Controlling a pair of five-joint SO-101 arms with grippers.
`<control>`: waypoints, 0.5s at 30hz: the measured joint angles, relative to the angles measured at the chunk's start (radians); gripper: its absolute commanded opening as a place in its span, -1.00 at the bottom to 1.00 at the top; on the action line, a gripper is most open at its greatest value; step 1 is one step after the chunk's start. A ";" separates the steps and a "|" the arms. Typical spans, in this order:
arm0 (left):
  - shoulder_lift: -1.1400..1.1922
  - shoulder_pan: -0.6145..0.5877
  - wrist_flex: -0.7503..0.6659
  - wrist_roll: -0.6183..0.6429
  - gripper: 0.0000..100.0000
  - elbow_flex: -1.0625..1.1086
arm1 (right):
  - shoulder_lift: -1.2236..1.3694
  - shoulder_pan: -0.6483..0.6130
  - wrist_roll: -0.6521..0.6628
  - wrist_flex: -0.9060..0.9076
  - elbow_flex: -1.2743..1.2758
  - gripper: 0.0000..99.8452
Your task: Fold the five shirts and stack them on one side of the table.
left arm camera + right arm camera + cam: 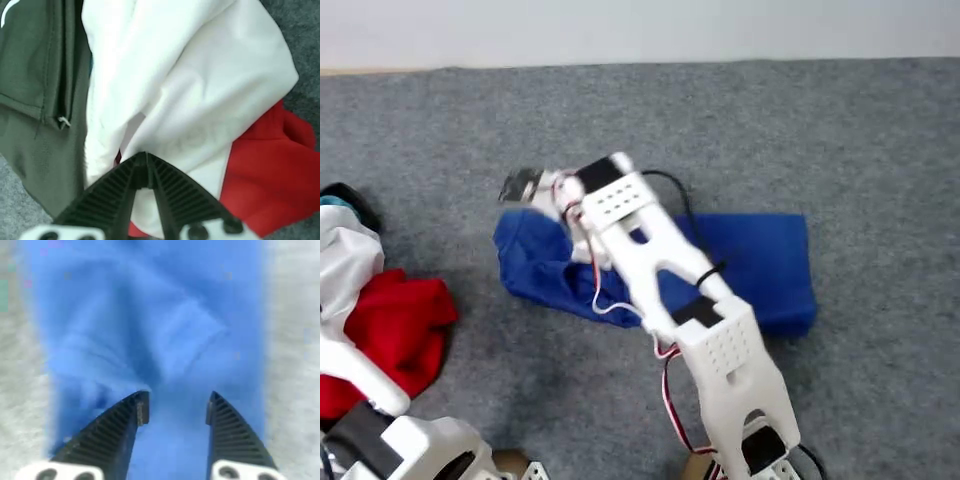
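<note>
Hovering jaws-apart, the right gripper (177, 400) hangs directly over the blue shirt (165, 330), its rumpled end just ahead, likely lined up to grab a fold. Left gripper (146, 157), clenched, noses against the white shirt (200, 75), red shirt (270, 170) beside it, both unfolded.

Grey carpet-like surface (880, 130), white wall (640, 30) — along far edge

faint lettering on the white shirt — no other labels, numbers, signs anywhere
</note>
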 measured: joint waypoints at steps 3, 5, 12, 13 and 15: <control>0.000 0.000 0.000 0.000 -0.99 0.000 | 0.000 0.044 0.000 -0.028 -0.034 -0.60; 0.000 0.000 0.000 0.000 -0.99 0.000 | 0.000 0.057 0.000 -0.029 -0.038 -0.60; 0.000 0.031 0.000 0.000 -0.99 0.000 | 0.002 0.003 -0.003 0.110 -0.048 -0.69; 0.000 0.035 0.000 0.000 -0.99 0.000 | -0.002 -0.015 -0.015 0.132 -0.048 -0.74; 0.000 0.040 0.000 0.000 -0.99 0.000 | -0.017 -0.049 -0.040 0.176 -0.048 -0.83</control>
